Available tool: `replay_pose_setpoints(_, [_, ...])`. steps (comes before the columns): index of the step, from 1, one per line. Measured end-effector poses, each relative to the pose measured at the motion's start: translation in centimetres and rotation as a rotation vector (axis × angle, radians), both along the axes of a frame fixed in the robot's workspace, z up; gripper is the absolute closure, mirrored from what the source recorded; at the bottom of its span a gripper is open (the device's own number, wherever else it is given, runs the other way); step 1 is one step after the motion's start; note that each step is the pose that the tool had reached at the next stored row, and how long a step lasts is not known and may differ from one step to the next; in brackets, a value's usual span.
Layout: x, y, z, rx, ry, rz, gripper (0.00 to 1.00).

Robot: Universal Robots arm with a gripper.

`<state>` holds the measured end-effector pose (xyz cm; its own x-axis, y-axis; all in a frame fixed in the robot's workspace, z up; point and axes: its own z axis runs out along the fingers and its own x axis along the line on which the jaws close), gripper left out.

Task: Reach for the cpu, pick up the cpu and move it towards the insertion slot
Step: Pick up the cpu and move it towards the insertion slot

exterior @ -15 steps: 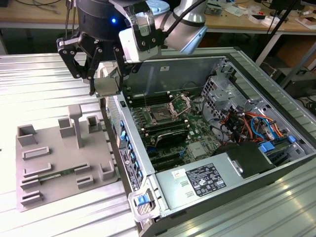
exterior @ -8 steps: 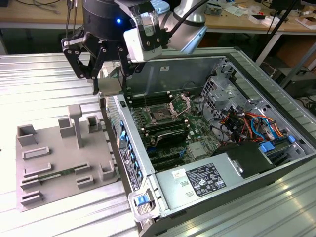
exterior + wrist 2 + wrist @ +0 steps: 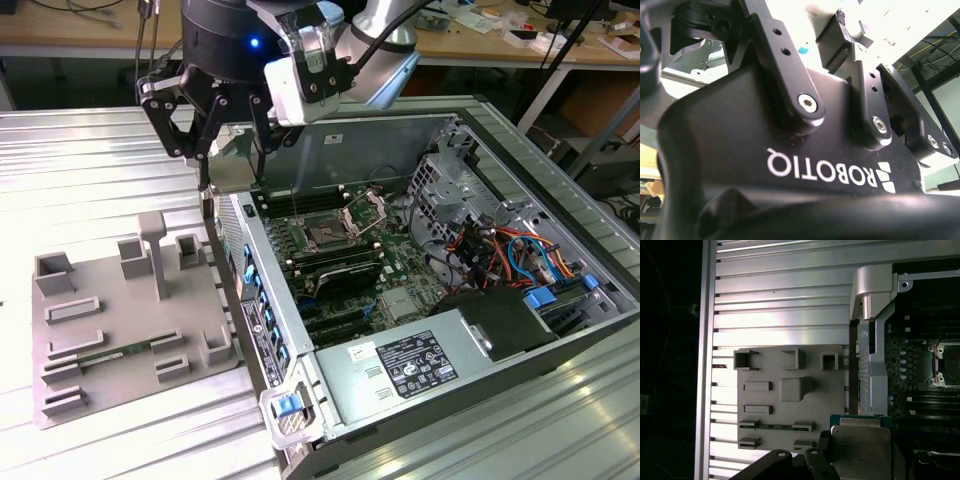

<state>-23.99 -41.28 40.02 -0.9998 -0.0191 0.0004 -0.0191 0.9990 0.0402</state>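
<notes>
My hand (image 3: 233, 170) hangs above the rim of the open grey metal computer case (image 3: 380, 140), on the side where the grey moulded plastic tray (image 3: 832, 400) lies just outside the case on the ribbed aluminium desk (image 3: 780, 305). Its fingers pinch the small flat square cpu with the silvery metal top (image 3: 860, 450), which is lifted clear of the tray. The insertion slot (image 3: 325, 235), a dark square socket in a silver frame with its hinged bracket raised, sits well inside the case, apart from the cpu. Risks, in my judgement: the grip bears on thin edges, so a jolt could tilt or drop the cpu. A low carry could clip the case rim, and a skewed cpu would meet the socket badly.
</notes>
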Motion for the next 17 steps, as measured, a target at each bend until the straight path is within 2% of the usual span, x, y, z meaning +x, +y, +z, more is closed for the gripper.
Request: replay_pose_setpoints(17, [1.52, 0.00, 0.00, 0.0000, 0.0000, 0.000, 0.45])
